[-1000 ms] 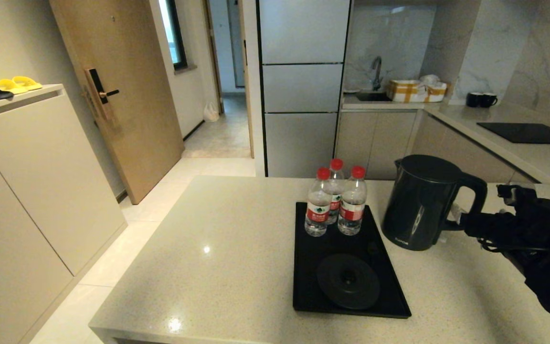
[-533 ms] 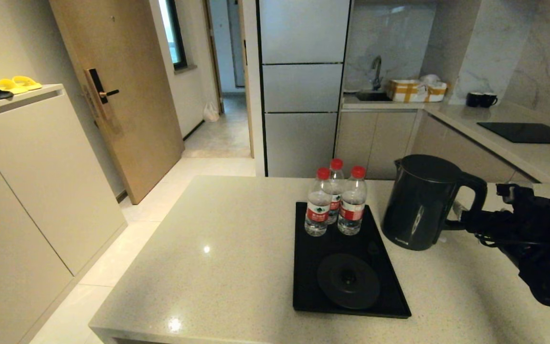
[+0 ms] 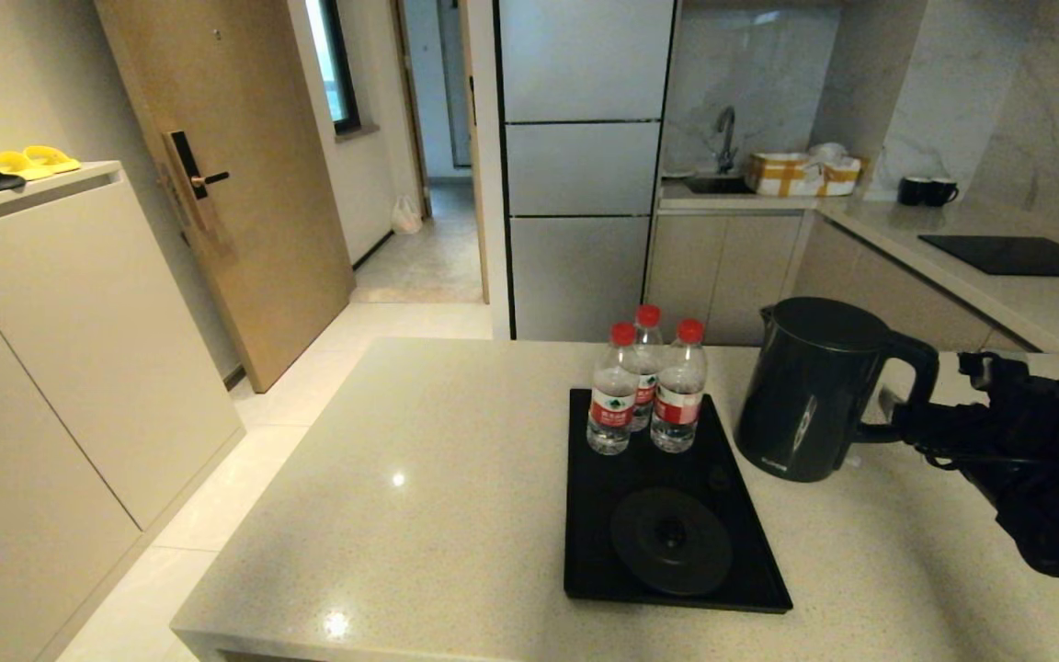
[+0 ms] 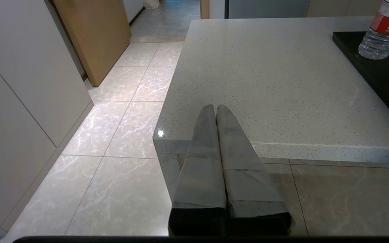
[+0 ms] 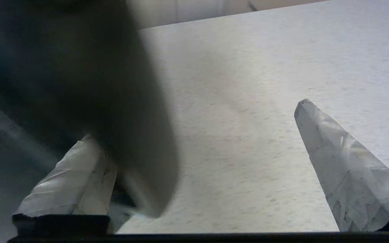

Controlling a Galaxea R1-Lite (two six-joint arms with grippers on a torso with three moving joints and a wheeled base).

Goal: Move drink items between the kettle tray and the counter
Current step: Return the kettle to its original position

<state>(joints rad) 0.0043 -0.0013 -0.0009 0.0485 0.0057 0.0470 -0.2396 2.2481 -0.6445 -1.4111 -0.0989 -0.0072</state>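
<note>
Kettle upright on worktop, handle facing right gripper, spread wide astride it; left gripper closed, parked off worktop edge.

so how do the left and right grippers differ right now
The left gripper is shut, fingers pressed together, holding nothing; the right gripper is open, fingers spread wide. The left hangs off the counter's near corner, over the floor; the right is at the kettle's handle, one finger partly behind it, the other finger over bare counter. Both have pale wrapped fingers.
</note>
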